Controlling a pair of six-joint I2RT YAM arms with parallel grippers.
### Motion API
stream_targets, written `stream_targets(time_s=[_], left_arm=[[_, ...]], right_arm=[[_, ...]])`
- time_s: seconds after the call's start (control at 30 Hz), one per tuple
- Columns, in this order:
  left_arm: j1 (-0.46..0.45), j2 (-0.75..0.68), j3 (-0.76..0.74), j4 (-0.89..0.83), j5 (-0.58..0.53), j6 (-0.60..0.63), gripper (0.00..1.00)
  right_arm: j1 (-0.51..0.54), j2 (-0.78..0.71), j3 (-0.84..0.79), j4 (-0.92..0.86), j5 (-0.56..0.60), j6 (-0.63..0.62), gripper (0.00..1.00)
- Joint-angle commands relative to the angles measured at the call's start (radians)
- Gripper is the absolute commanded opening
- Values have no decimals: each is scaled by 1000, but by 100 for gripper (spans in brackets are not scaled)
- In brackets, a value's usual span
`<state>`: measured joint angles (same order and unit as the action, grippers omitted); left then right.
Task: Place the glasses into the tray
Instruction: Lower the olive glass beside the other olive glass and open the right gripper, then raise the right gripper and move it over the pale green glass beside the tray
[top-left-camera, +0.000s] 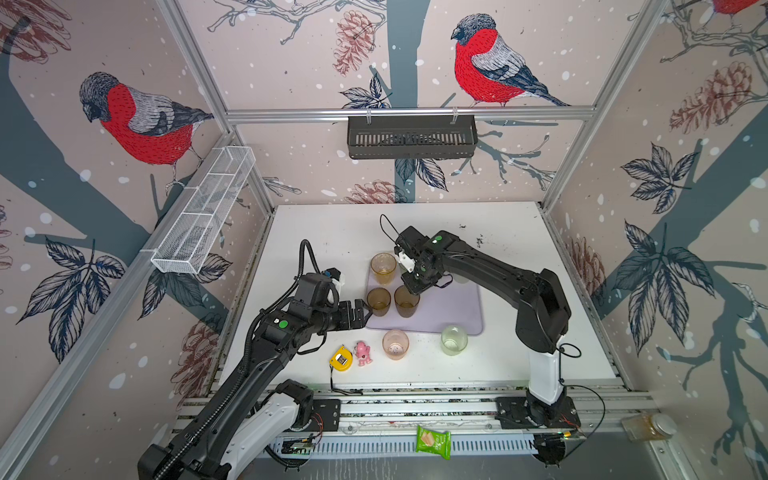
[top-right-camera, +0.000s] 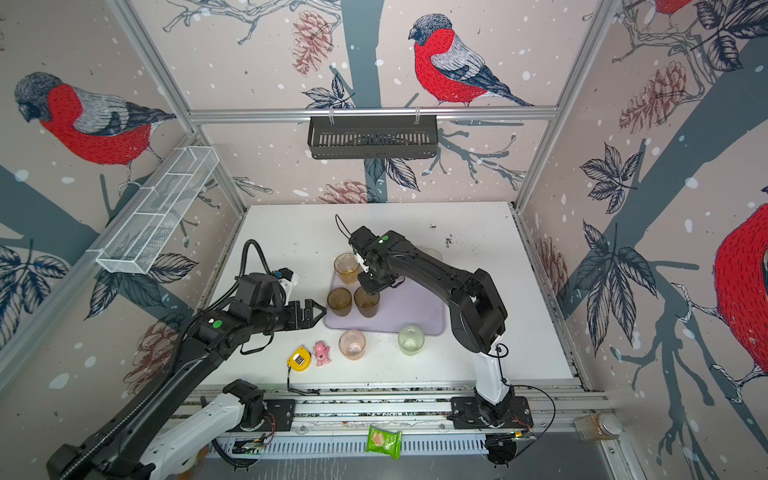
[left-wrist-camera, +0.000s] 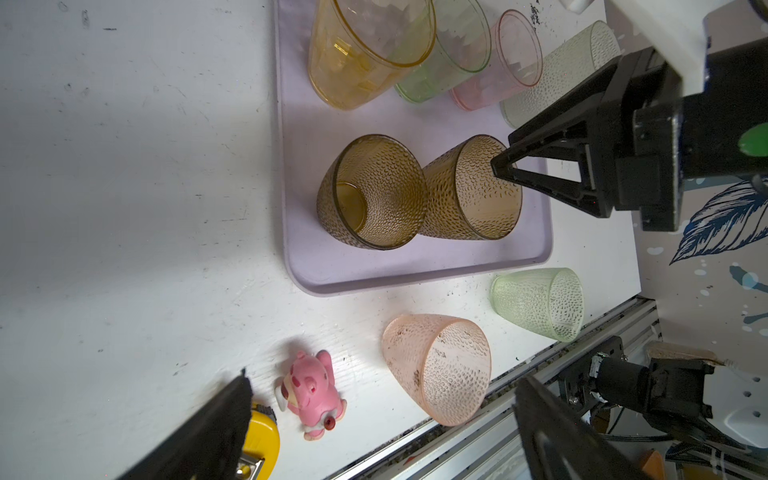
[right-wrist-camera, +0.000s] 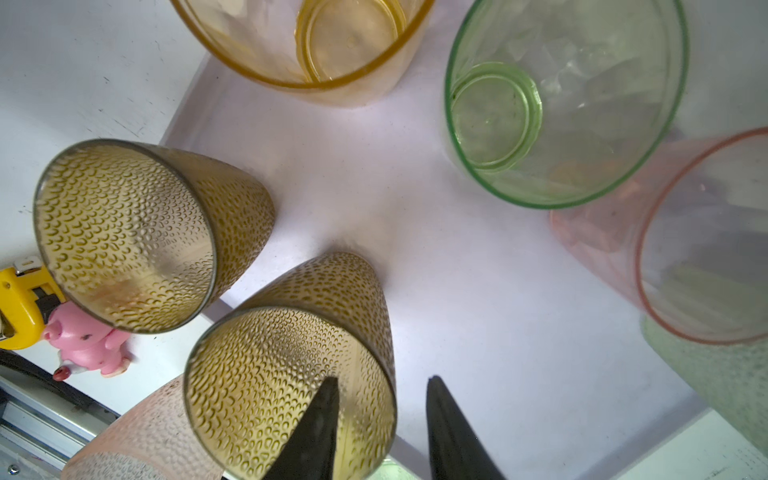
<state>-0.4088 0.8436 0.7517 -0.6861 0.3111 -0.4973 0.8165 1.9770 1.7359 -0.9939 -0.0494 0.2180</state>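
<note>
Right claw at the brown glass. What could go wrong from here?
1. The right claw straddles the rim of a brown glass, one finger inside; a slanted withdrawal could tip it into the neighbouring brown glass.
2. The open left claw sits close to that neighbour; reaching forward might knock it.
3. The pink glass near the front edge of the table could be pushed off.

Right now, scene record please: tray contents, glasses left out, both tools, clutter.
tray: lavender, on table
in tray: amber glass, brown glass A, brown glass B, smooth green glass, smooth pink glass
off tray: dimpled pink glass, dimpled green glass
unclear: frosted glass, at tray's edge
right tool: open, one finger inside brown glass B
left tool: open, empty
clutter: tape measure, pink toy
</note>
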Motion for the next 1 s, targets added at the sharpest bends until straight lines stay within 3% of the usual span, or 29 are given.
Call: stream_targets(time_s=[0.0,0.67,0.97], left_arm=[[1,-1,8,27,5,12,98],[-8,9,67,23,101,97,98],[-115,29,100,67,94,119,98]], right_arm=[[1,-20,5,-17,3,16,42],[-29,-191,-64,-21,-19,89,67],[-52,-309,-172,-34,-21,116,68]])
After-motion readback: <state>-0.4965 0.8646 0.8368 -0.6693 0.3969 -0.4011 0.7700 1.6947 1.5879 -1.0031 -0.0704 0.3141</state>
